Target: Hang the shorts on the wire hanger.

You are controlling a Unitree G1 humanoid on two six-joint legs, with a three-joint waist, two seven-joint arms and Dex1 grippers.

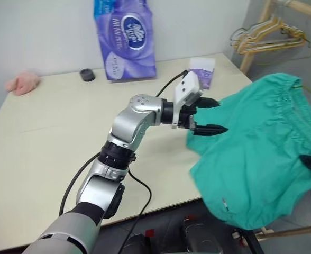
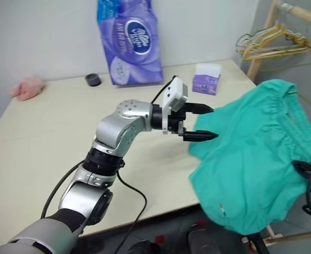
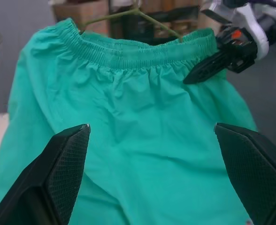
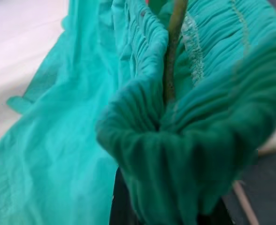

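The purple pack point(image 1: 125, 37) bears an oval logo, its lettering seemingly too small to read.

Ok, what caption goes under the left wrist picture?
Open left gripper faces teal shorts pinched by the right gripper.

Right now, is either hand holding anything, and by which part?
The right hand is shut on the gathered waistband of the shorts, with the wire hanger running through it. The left hand is open, holding nothing.

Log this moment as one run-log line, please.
left pincer: open, by shorts | right pincer: shut on shorts' waistband | hanger: inside waistband | shorts: held off table
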